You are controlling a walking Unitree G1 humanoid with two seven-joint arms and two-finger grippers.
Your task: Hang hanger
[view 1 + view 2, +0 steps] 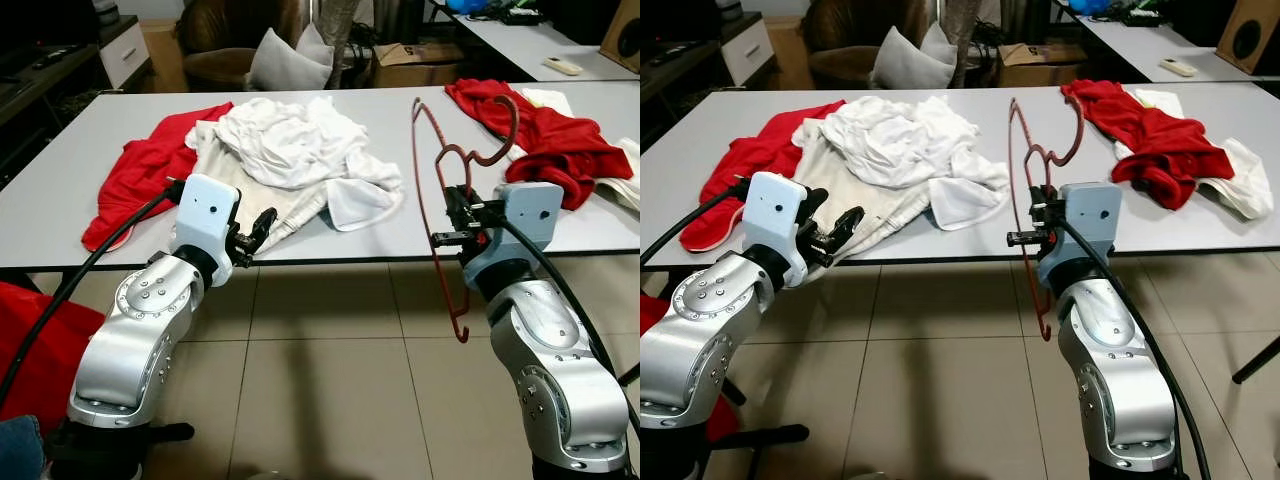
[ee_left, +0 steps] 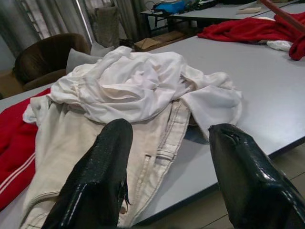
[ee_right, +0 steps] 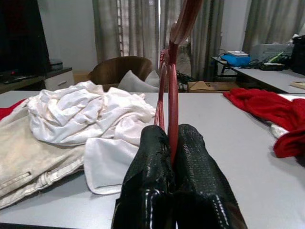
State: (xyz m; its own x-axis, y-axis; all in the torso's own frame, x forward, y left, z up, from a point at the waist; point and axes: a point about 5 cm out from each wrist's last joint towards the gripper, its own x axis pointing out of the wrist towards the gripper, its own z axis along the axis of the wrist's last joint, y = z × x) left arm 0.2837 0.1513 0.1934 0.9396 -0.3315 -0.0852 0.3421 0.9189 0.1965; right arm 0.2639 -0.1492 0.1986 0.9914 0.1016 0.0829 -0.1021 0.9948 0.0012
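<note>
A dark red hanger (image 1: pixel 437 180) stands upright in front of the table's near edge, hook pointing up and right. My right gripper (image 1: pixel 452 225) is shut on its side bar; in the right wrist view the bar runs up from between the two black fingers (image 3: pixel 193 176). My left gripper (image 1: pixel 258 233) is open at the table's front edge, pointing at a pile of white and cream clothes (image 1: pixel 290 160). Its two fingers (image 2: pixel 102 176) stand wide apart with nothing between them.
The grey table (image 1: pixel 400 225) carries a red garment (image 1: pixel 140 175) at the left and red and white clothes (image 1: pixel 550 140) at the right. A second table (image 1: pixel 530 40), a cardboard box (image 1: pixel 415 62) and a brown armchair (image 1: pixel 225 40) stand behind. Tiled floor lies below.
</note>
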